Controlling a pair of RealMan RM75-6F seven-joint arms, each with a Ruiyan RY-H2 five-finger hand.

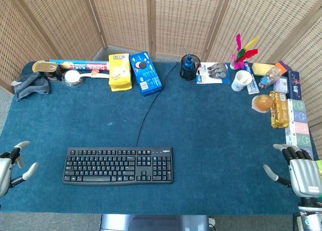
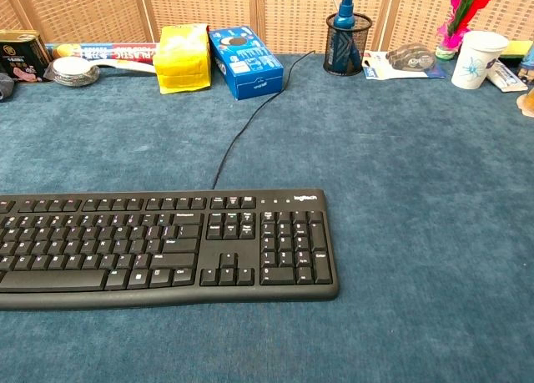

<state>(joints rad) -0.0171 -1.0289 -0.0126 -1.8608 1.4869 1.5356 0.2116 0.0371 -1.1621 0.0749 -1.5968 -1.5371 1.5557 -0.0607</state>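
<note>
A black keyboard is seen lying flat on the blue table cloth, near the front edge and left of centre, its cable run back towards the blue box and yellow pack at the rear. The left hand is held at the left edge, just beside the keyboard's left end, fingers spread, nothing gripped. The right hand is held at the right edge, well apart from the keyboard, fingers likewise apart and empty; neither hand is caught in the chest view.
</note>
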